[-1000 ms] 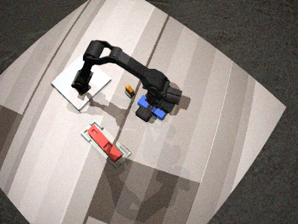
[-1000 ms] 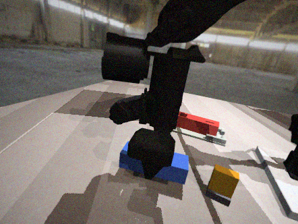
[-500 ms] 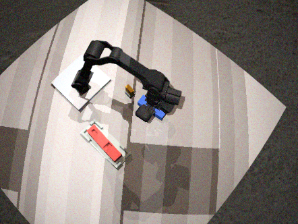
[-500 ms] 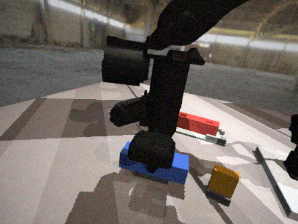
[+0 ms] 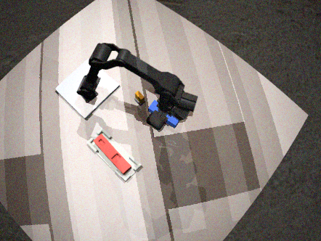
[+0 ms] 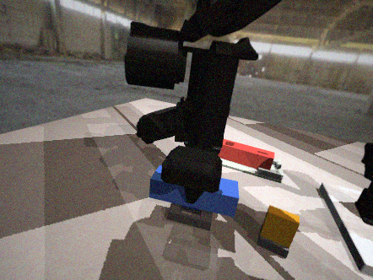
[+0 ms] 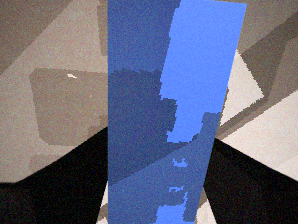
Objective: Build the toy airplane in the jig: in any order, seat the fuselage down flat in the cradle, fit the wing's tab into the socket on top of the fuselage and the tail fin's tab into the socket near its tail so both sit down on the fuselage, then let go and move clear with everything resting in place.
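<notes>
The blue wing (image 5: 172, 120) (image 6: 228, 194) (image 7: 200, 50) is between the fingers of my gripper (image 5: 164, 113) (image 6: 194, 190) (image 7: 154, 136), which is shut on its middle. The wing is level, a little above a low grey stand (image 6: 190, 217). Its underside and tab are hidden. The red fuselage (image 5: 108, 148) (image 6: 249, 153) lies in the pale cradle (image 5: 126, 178) (image 6: 270, 174), with its two sockets upward and open. The orange tail fin (image 5: 139, 96) (image 6: 279, 228) stands upright in a small grey holder (image 6: 273, 248), beside the wing.
The arm's base stands on a white square plate (image 5: 70, 88) (image 6: 363, 249), on the far side of the tail fin from the wing. The cradle has raised corner pieces. Patterned light and dark patches cover the table (image 5: 225, 160).
</notes>
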Robot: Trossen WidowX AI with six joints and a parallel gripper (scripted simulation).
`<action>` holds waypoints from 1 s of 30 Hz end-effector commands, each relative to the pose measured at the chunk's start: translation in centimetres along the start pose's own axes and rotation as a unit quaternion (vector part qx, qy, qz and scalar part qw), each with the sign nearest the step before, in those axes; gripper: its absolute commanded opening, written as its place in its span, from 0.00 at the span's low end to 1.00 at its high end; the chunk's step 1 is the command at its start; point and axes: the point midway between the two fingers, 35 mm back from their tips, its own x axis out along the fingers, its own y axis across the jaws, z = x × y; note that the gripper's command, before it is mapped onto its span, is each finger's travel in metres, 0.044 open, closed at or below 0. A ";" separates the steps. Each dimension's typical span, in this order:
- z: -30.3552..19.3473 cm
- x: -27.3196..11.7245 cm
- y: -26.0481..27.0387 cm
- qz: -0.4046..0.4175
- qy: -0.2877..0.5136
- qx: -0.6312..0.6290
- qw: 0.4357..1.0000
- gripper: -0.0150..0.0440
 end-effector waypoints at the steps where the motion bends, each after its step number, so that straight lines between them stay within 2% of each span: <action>1: 0.3 -1.7 0.0 -0.001 -0.006 -0.002 1.000 0.25; 30: -0.3 -10.2 0.0 0.001 -0.003 0.011 1.000 0.25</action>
